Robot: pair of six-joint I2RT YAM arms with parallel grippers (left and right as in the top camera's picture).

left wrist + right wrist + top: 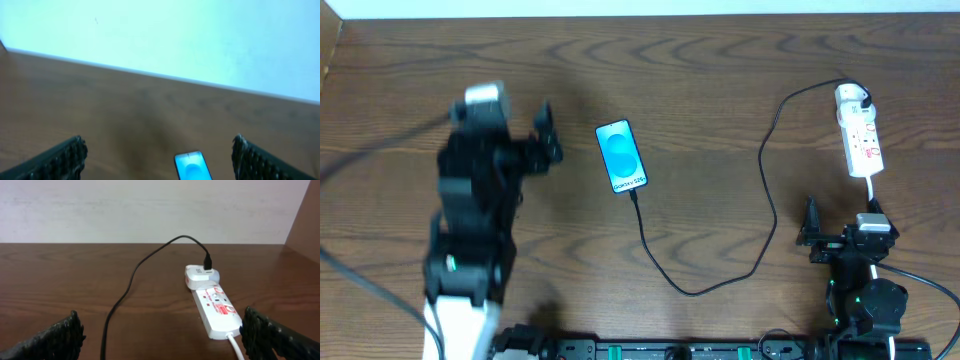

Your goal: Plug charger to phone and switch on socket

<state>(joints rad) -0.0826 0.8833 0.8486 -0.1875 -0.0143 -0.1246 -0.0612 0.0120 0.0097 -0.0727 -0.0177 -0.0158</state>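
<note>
The phone [621,156] lies face up mid-table, its blue screen lit; its top also shows in the left wrist view [192,167]. The black charger cable [760,190] runs from the phone's lower end in a loop to the white adapter [849,97], which sits in the far end of the white socket strip [862,143]. My left gripper [545,133] is open and empty, left of the phone; its fingers show in the left wrist view [159,155]. My right gripper [840,232] is open and empty, just in front of the strip [214,307]; its fingers show in the right wrist view [160,332].
The strip's white cord [873,190] runs down toward my right arm. The table's far edge meets a pale wall [160,35]. A black rail [660,350] lies along the table's front edge.
</note>
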